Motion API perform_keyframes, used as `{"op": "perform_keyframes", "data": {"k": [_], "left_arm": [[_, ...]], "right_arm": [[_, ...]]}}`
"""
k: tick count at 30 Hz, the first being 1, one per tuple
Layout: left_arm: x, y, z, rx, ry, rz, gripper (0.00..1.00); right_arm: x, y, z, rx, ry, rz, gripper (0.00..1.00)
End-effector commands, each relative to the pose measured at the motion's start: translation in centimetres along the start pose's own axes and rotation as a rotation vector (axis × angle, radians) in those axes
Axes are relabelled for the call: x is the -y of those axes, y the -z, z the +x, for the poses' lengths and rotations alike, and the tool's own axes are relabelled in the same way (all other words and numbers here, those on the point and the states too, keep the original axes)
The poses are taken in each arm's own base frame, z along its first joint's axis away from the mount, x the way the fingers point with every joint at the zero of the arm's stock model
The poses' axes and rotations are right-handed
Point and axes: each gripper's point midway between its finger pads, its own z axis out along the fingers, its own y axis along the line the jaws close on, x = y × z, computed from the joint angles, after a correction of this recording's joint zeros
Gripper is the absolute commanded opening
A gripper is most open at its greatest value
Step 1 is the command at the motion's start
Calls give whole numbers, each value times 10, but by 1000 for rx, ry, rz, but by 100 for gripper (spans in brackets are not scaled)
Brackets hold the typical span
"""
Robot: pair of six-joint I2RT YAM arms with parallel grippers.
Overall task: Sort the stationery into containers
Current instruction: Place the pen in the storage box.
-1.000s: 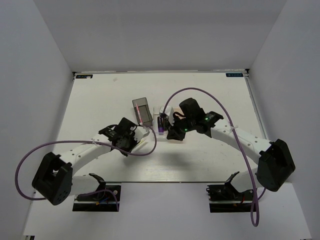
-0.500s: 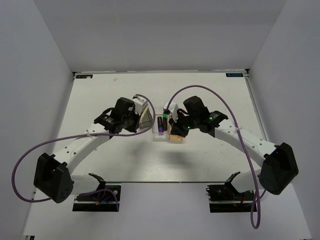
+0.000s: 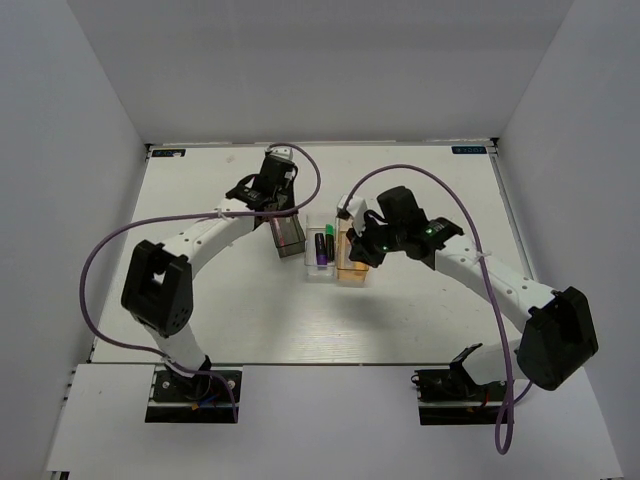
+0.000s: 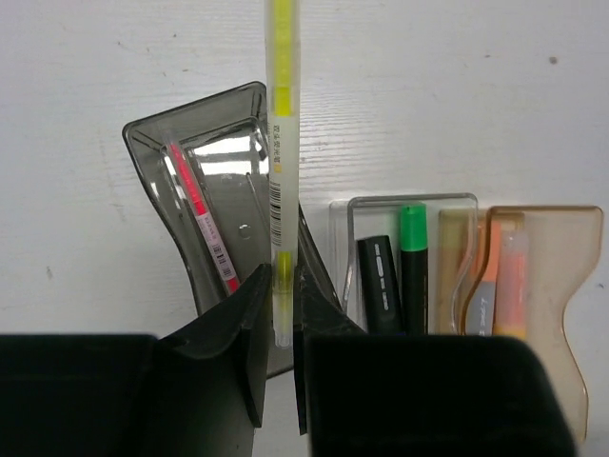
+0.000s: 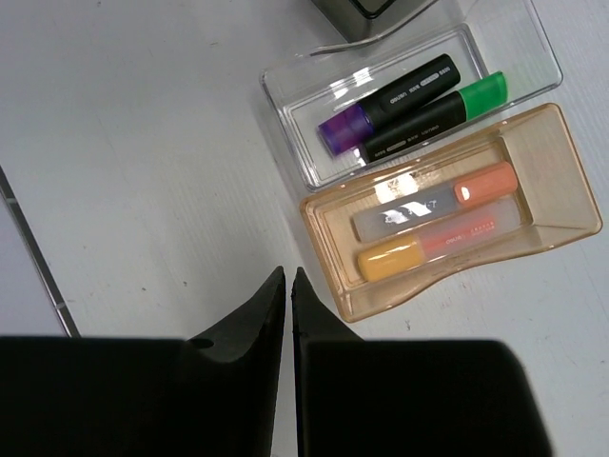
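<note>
From above, the grey bin [image 3: 290, 245], clear bin [image 3: 320, 276] and orange bin [image 3: 352, 278] sit joined mid-counter [image 3: 200, 320]. In the left wrist view, the left gripper [image 4: 278, 286] is clamped on a slim yellow pen [image 4: 282, 143] over the smoky grey bin, where a pink pen [image 4: 195, 214] leans; probably the last piece. In the right wrist view, the right gripper [image 5: 287, 278] is pressed together and empty, just near of the bins: stubby black highlighters [image 5: 409, 95] in the clear one, orange markers [image 5: 442, 238] in the glossy orange one.

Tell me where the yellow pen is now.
In the left wrist view, the yellow pen is pinched in the left gripper, lying over the dark grey bin's right wall, beside the clear bin.
</note>
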Motion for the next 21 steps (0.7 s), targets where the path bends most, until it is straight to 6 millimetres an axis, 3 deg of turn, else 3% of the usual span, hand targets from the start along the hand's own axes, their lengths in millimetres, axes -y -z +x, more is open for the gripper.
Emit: {"op": "perform_keyframes", "data": {"k": [1,8,21], "left_arm": [[-2,-6,-17,44,103,-59,0],[-5,-30,13,-16,182,-83,0],[-10,-35,67,-137,236,-111,0]], "right_arm": [[3,6,-2,16,-2,-3,9],[8,7,2,17,-27,-9,9],[12,12,2,33,-58,-21,9]]}}
